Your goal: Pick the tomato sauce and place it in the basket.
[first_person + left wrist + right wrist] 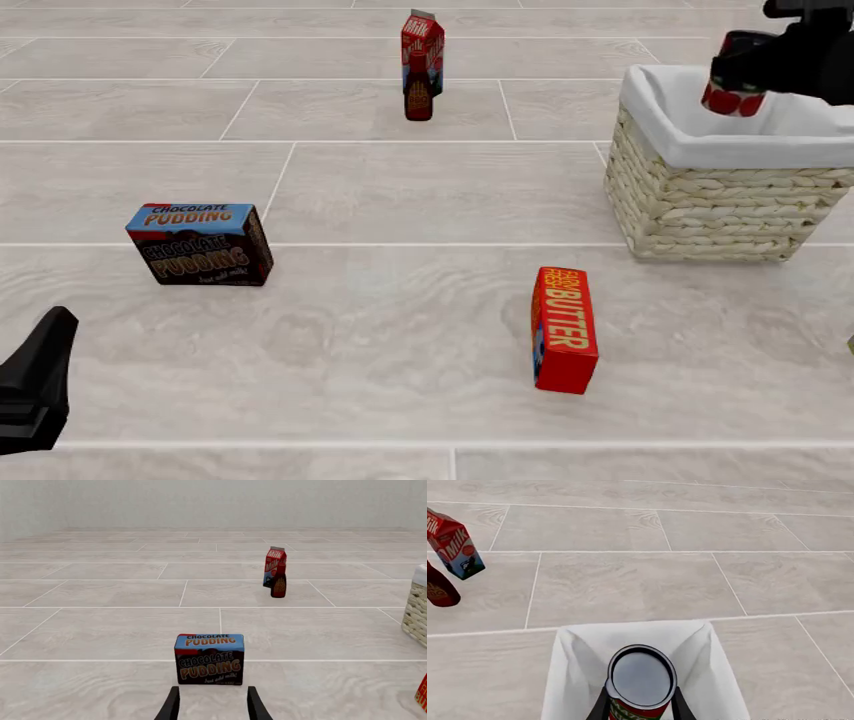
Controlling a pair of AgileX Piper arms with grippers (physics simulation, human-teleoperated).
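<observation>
The tomato sauce (730, 78), a small can with a dark top and a red label, hangs tilted over the open mouth of the basket (707, 205). My right gripper (750, 68) is shut on it. In the right wrist view the can (641, 677) sits between the two fingers, directly above the basket's white cloth lining (577, 665). My left gripper (213, 706) is open and holds nothing, low at the near left (38, 388), just short of the chocolate pudding box (209, 658). The basket's side (417, 611) shows at the edge of the left wrist view.
A chocolate pudding box (200, 244) stands at the left. A red butter box (563, 328) lies in the near middle. A red milk carton (423, 45) with a dark brown bottle (419, 92) in front of it stands far back.
</observation>
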